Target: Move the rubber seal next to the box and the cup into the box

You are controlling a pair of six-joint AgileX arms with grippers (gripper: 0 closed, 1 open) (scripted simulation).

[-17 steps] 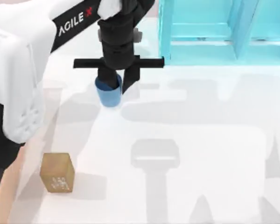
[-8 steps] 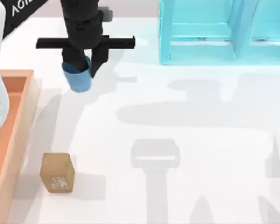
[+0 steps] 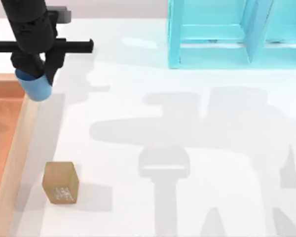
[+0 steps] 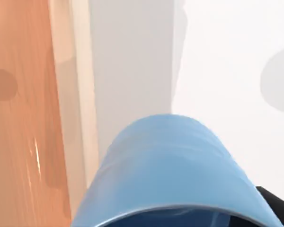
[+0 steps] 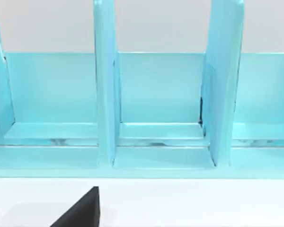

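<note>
Top view shows the left gripper (image 3: 37, 66) pinching the blue cup's (image 3: 36, 87) rim, lifted above the box's (image 3: 20, 143) rim; light, rigid, probably slippery, best held there.

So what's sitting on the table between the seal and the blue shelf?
Nothing. In the top view the stretch from the seal up to the shelf is bare white table, crossed by grey shadows of the arms.

table middle (image 3: 197, 148): open | shelf frame (image 3: 237, 34): blocks far side | box rim (image 3: 19, 148): left edge
</note>
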